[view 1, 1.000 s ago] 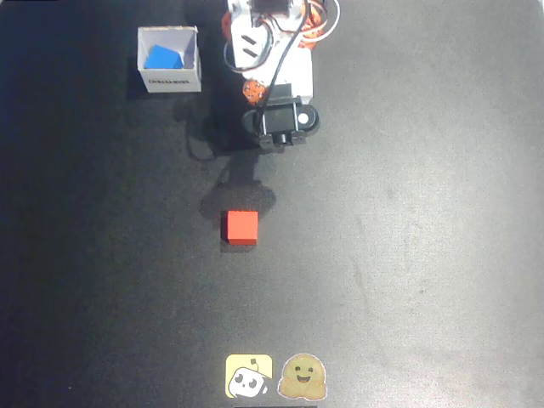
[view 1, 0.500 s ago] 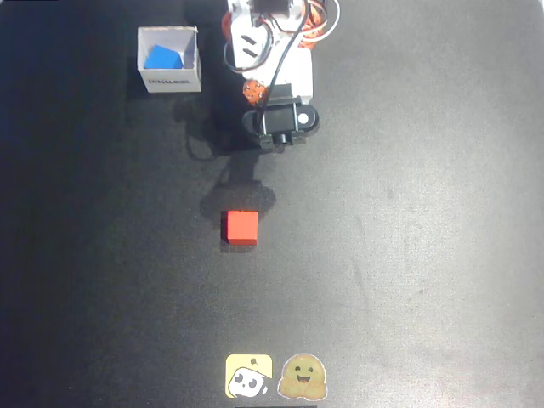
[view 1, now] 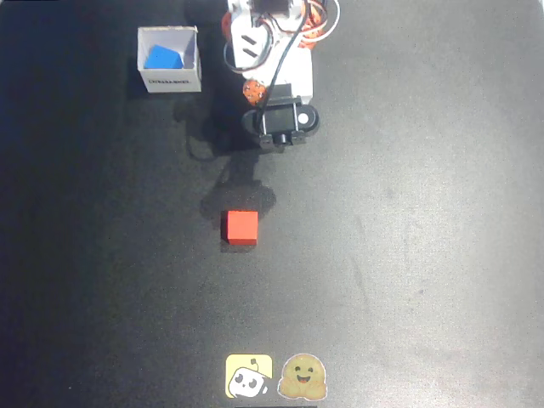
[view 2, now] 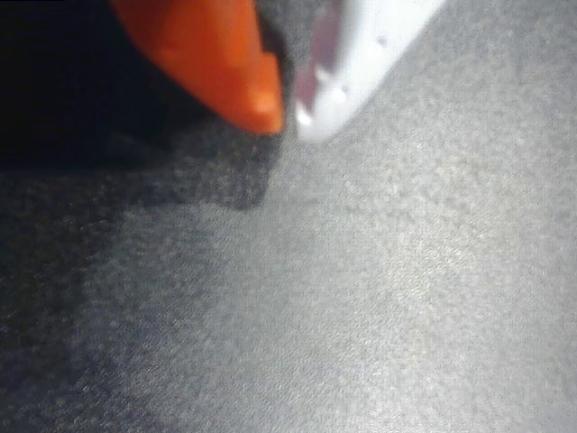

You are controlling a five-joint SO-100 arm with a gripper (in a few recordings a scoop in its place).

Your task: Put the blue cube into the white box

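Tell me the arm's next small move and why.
Probably none beyond staying parked: the blue cube already lies inside the white box, and the gripper sits shut and empty over bare table, away from the red cube.

My arm is folded back at the top of the overhead view, wrist pointing down. In the wrist view my gripper looks closed, orange and white tips almost touching, though the blur leaves some doubt.
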